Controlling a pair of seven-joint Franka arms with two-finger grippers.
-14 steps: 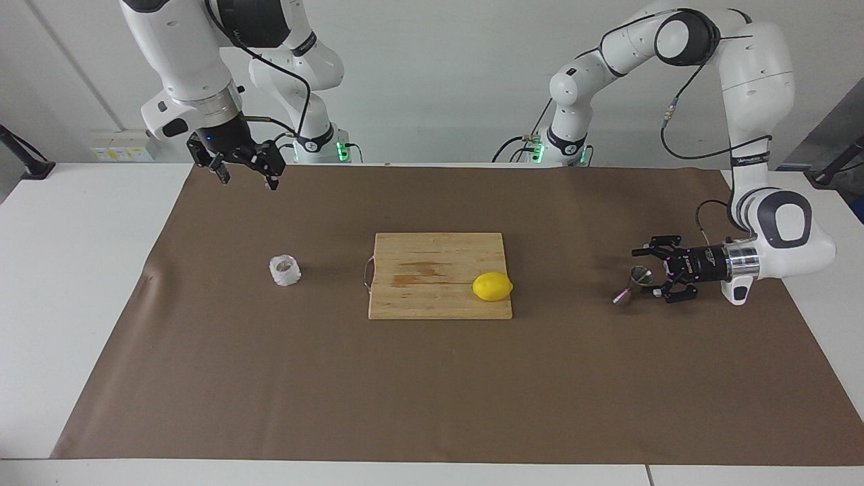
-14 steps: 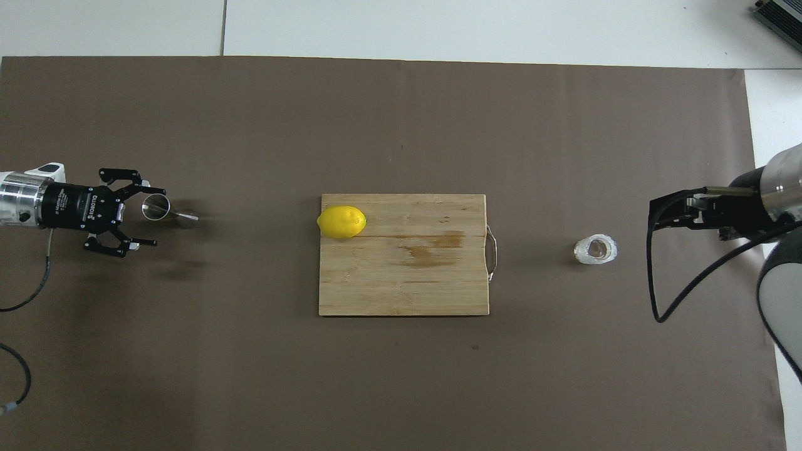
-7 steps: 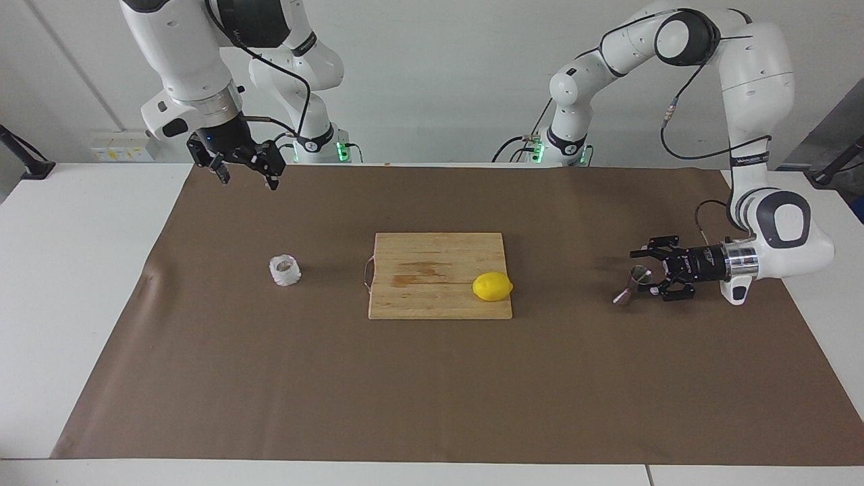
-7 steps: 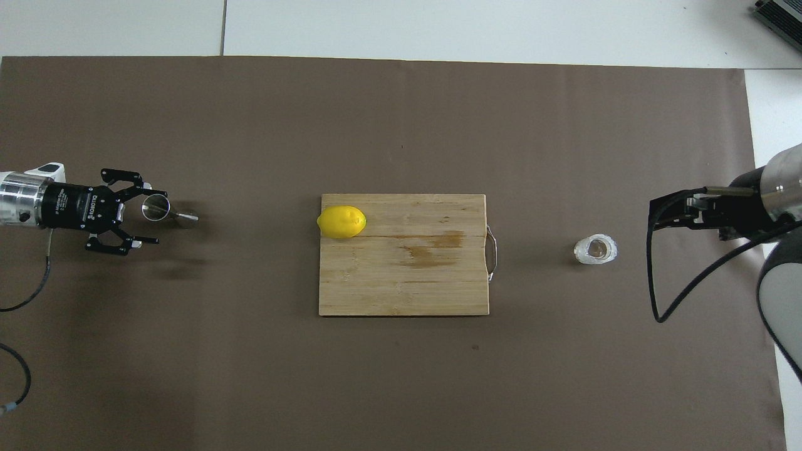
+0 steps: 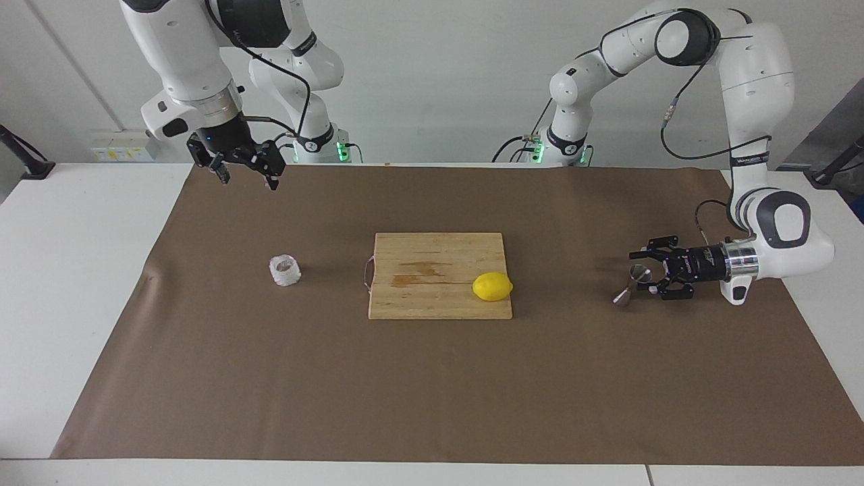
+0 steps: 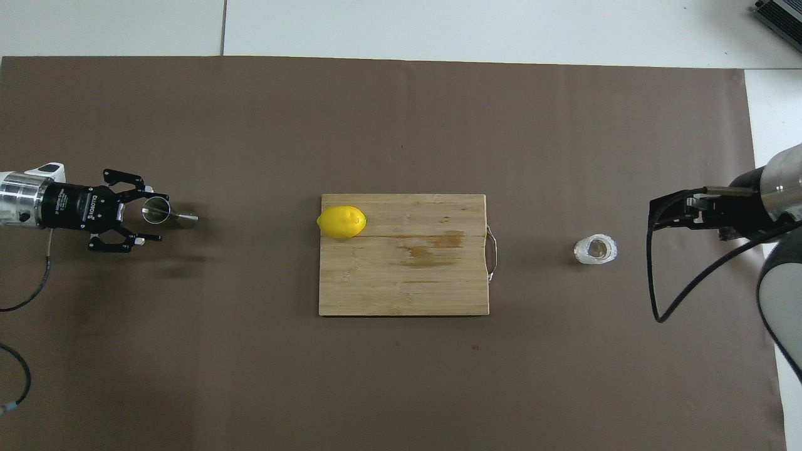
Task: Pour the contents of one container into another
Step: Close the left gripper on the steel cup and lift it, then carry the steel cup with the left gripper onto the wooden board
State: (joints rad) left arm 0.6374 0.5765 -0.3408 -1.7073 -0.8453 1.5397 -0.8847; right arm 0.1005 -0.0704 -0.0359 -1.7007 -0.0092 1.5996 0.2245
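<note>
Since a second ago the left gripper [image 5: 646, 277] has narrowed around the upright steel hourglass jigger [image 5: 631, 283], grip unconfirmed; the right gripper [image 5: 244, 173] waits, fingers spread. Next: finish clamping, lift it.

A squat clear glass cup [image 5: 285, 270] stands upright on brown paper; the steel jigger [image 5: 632, 284] stands upright.

Left gripper [image 5: 640, 271] extends horizontally, low above the table, fingers partly spread; right gripper [image 5: 247, 177] hangs raised, fingers spread apart.
</note>
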